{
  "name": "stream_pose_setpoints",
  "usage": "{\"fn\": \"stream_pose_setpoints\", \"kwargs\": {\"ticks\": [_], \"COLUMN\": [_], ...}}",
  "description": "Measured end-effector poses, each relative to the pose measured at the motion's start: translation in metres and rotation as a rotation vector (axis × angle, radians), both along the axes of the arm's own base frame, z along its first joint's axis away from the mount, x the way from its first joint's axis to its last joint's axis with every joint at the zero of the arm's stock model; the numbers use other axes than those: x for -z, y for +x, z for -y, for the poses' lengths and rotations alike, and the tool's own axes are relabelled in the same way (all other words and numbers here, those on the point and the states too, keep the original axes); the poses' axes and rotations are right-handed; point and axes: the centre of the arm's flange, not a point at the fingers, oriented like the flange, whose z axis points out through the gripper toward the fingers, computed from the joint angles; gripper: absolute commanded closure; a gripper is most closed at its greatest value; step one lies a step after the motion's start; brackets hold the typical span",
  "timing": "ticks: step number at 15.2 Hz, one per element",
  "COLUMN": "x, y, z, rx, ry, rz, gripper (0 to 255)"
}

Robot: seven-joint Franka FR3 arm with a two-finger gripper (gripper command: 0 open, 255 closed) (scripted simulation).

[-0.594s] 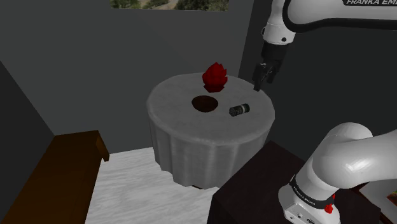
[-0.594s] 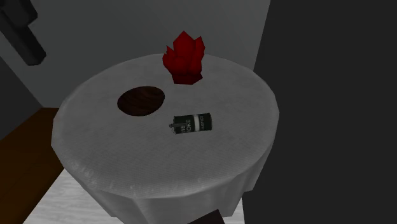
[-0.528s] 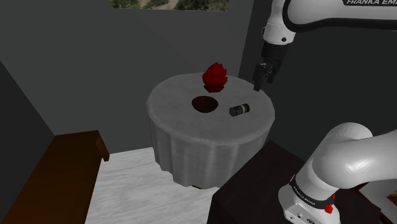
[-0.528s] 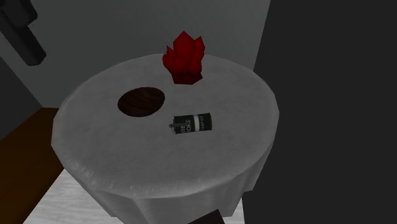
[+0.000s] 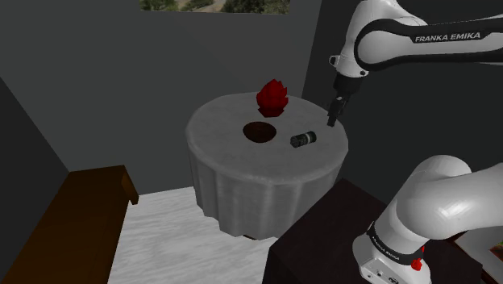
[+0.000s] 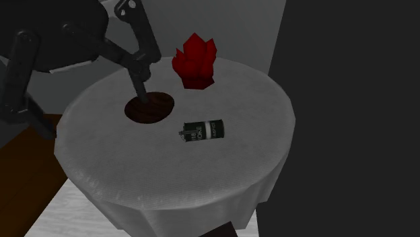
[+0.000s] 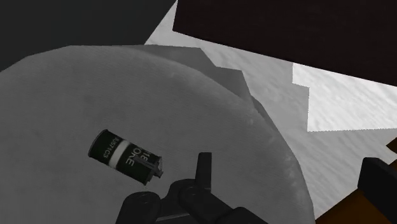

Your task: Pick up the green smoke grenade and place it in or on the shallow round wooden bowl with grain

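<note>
Grenade (image 7: 123, 156) beside fingers (image 7: 203, 167), untouched

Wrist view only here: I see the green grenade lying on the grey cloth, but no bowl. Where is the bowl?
Observer: The dark brown bowl sits toward the shoulder view's left of the grenade, apart from it.
Operator: Anything else nearby?
Observer: A red crystal cluster stands just behind the bowl.
Operator: And the gripper?
Observer: In the shoulder view the gripper shows to the right of the grenade, not touching it.
</note>
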Motion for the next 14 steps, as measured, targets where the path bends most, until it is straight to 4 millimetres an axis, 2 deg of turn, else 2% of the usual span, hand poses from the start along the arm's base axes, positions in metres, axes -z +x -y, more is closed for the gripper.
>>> {"fn": "stream_pose_setpoints", "kwargs": {"ticks": [8,14], "x": [0.071,0.126], "y": [0.025,0.06], "z": [0.07,0.114], "rx": [-0.279,-0.487], "ry": [-0.008,-0.013], "rz": [0.024,0.041], "gripper": [0,0]}}
